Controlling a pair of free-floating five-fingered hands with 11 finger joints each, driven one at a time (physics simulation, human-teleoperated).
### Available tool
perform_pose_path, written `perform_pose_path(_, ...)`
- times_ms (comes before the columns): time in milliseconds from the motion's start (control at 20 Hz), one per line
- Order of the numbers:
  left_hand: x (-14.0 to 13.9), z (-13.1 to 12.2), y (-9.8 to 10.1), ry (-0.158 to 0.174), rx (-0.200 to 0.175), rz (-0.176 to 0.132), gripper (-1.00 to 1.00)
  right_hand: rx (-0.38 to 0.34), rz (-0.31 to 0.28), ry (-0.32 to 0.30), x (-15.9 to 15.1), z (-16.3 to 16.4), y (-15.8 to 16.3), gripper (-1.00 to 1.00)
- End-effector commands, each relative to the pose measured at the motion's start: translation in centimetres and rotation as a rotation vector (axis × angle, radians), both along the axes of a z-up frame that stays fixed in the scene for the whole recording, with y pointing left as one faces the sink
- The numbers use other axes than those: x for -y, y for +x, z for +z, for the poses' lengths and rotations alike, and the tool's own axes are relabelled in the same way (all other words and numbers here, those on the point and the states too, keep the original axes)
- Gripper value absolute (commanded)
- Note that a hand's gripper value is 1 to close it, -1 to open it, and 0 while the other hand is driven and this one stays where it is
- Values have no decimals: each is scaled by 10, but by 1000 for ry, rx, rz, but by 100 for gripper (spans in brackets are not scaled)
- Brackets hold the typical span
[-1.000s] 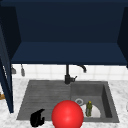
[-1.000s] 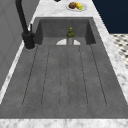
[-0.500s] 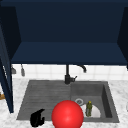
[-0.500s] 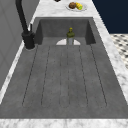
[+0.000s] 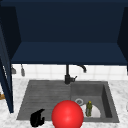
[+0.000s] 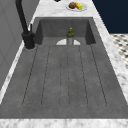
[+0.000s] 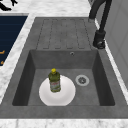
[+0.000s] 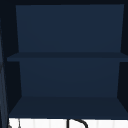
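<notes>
Black left hand (image 5: 37,118) with fingers curled, holding nothing, at near left edge of grey sink (image 5: 47,95), red ball (image 5: 67,114) just beside it, green bottle (image 5: 89,108) upright on white plate (image 7: 65,96) in basin, black faucet (image 5: 68,75) behind, open dark-blue cabinet (image 8: 67,75) above.

A kitchen — a simulated one. A grey sink (image 7: 25,75) with a ribbed draining board (image 6: 65,75) is set into a marble-patterned counter (image 6: 117,65), with a black tap (image 5: 68,75) at the back and white wall tiles (image 5: 50,71) behind. Above hangs an open dark-blue wall cabinet (image 8: 67,56) with shelves. In the basin a white plate (image 7: 67,96) carries a small green bottle (image 7: 54,81) — and a plate of food (image 6: 76,6) sits on the counter beyond.
</notes>
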State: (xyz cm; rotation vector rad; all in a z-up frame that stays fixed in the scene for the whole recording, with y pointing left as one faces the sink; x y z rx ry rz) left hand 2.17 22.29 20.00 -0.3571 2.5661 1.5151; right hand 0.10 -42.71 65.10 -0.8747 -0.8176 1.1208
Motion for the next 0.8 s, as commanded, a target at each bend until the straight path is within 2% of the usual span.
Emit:
perform_pose_path(0, 0, 0, 0, 0, 0, 0, 0, 33, -57, -10, -20, 1, 10, -100)
perform_pose_path(300, 0, 0, 0, 0, 0, 0, 0, 33, -149, -42, -35, 9, 25, -100)
perform_pose_path(450, 0, 0, 0, 0, 0, 0, 0, 5, -189, -57, -43, 5, 34, -100)
perform_pose_path(750, 0, 0, 0, 0, 0, 0, 0, -13, -208, -61, -63, 0, 41, -100)
